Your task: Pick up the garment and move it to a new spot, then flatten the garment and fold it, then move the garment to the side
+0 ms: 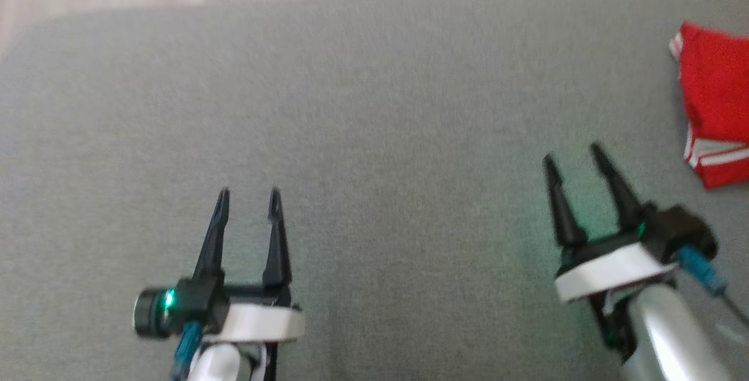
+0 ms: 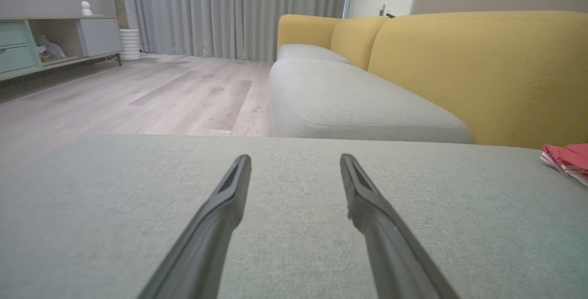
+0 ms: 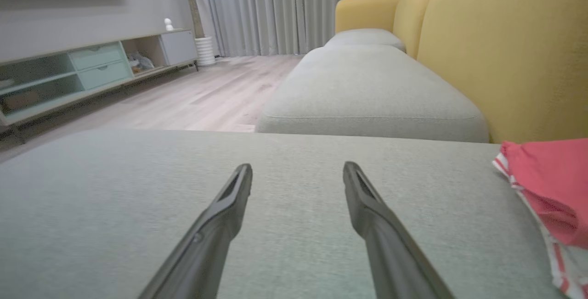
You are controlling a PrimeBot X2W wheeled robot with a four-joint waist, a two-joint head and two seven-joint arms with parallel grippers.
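Surface: grey sofa seat cushion (image 1: 374,106), broad and flat, with a yellow backrest (image 2: 482,69) along its right side.
Garment: red garment with white striped trim (image 1: 717,106), lying in a compact bundle at the far right of the cushion, partly cut off by the head view's edge.
Left gripper: left gripper (image 1: 248,192), jaws spread and empty, hovering over bare cushion at the near left, well apart from the garment.
Right gripper: right gripper (image 1: 572,153), jaws spread and empty, near the garment's left edge but not touching it.
Handling (judged): probably light, soft and limp; it would sag and unfold if lifted by a single layer. The knit looks grippy rather than slippery, and not fragile.
Grasp site (judged): the nearest edge by the striped hem, pinching through all layers at once; two well-separated pinches would keep the bundle flat.
Task stage (judged): the garment already lies at the side, so little seems left.
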